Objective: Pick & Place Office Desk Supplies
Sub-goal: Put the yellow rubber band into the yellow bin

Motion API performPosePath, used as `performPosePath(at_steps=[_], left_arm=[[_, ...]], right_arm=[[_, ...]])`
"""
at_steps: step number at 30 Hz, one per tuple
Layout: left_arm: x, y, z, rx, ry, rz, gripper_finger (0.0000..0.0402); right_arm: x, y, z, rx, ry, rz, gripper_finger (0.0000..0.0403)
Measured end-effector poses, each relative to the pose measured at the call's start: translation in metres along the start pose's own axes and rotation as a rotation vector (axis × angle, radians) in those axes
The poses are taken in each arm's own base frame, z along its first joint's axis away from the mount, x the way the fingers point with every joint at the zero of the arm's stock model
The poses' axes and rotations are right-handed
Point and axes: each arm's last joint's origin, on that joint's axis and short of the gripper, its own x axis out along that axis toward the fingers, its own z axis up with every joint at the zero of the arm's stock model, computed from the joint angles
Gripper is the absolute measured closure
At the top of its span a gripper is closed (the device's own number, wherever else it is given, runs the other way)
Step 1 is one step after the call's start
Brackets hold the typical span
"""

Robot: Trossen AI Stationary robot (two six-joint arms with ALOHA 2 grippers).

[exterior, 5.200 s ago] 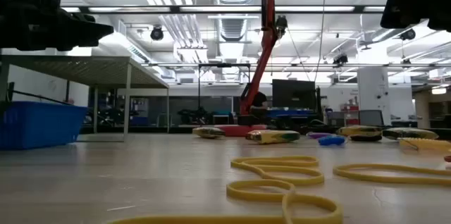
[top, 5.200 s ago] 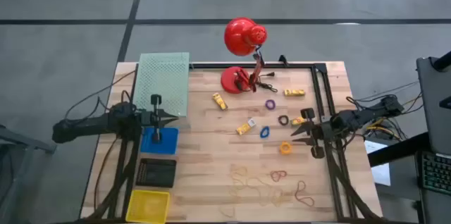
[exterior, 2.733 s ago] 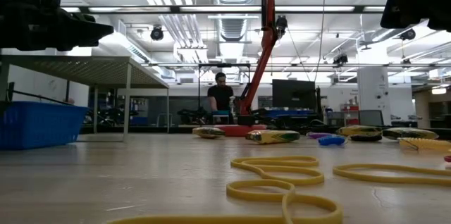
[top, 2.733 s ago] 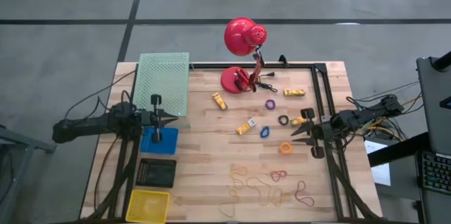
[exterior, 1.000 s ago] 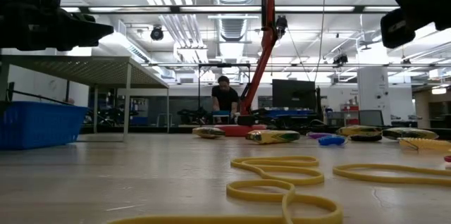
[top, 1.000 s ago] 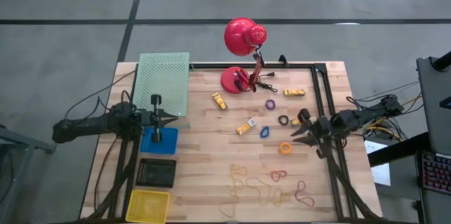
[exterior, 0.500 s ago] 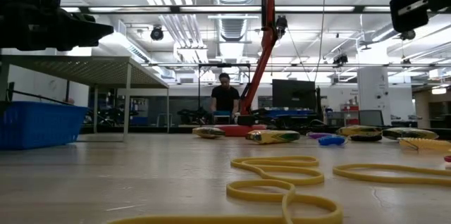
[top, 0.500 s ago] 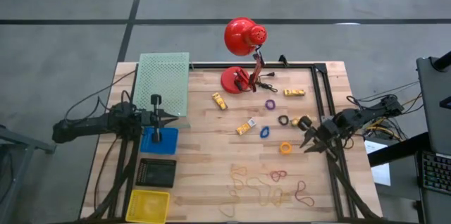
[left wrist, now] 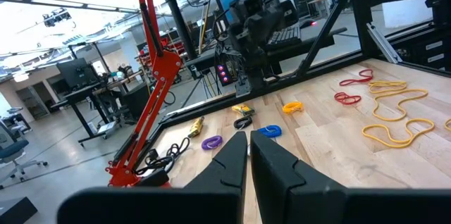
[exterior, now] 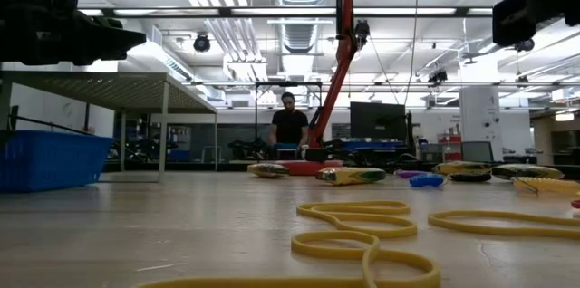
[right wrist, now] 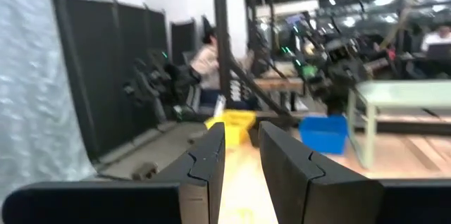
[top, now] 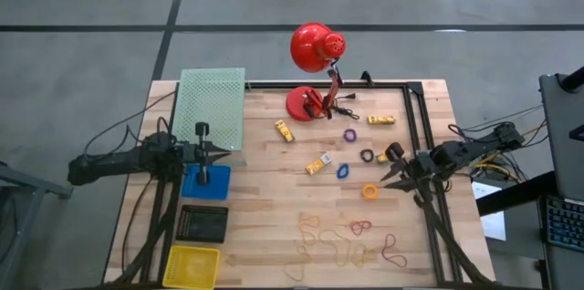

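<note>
The office desk supplies lie loose on the wooden table [top: 265, 208]. They include yellow pieces [top: 285, 130] [top: 318, 164] [top: 381, 119], a purple ring [top: 349, 135], a black ring [top: 367, 156], a blue ring [top: 343, 171] and an orange ring [top: 370, 191]. Tan rubber bands [top: 333, 246] and red rubber bands [top: 361, 228] lie near the front edge. My left gripper [top: 230, 153] hangs shut above the table's left side, pointing level toward the supplies. My right gripper [top: 383, 181] hangs above the right side beside the orange ring, its fingers [right wrist: 204, 157] slightly apart with nothing between them.
A red desk lamp [top: 315, 53] stands at the far middle. On the left are a green mesh tray [top: 213, 108], a blue bin [top: 206, 182], a black box [top: 203, 223] and a yellow bin [top: 192, 265]. A black frame rail [top: 420, 135] runs along the right side. A person [exterior: 288, 125] stands beyond the table.
My right gripper has rolled a little and tipped its fingers upward while staying over the table's right side. The supplies lie as before.
</note>
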Motion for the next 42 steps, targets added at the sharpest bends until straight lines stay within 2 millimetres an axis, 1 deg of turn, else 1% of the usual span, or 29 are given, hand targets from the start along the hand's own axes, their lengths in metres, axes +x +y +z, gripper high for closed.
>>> performPosePath(at_steps=[4,10,23,32,38,42], left_arm=[[0.0,0.0,0.0,0.0,0.0,0.0,0.0378],[0.0,0.0,0.0,0.0,0.0,0.0,0.0378],[0.0,0.0,0.0,0.0,0.0,0.0,0.0378],[0.0,0.0,0.0,0.0,0.0,0.0,0.0378],[0.0,0.0,0.0,0.0,0.0,0.0,0.0378],[0.0,0.0,0.0,0.0,0.0,0.0,0.0378]], right_arm=[[0.004,-0.002,-0.007,-0.026,0.069,-0.065,0.0316],[0.01,-0.008,-0.017,-0.051,0.167,-0.219,0.0316],[0.021,-0.015,-0.03,-0.021,0.271,-0.267,0.0316],[0.024,-0.026,-0.029,-0.018,0.244,-0.337,0.0316],[0.026,-0.034,-0.035,0.046,0.295,-0.28,0.0316],[0.027,-0.039,-0.036,0.056,0.297,-0.298,0.0316]])
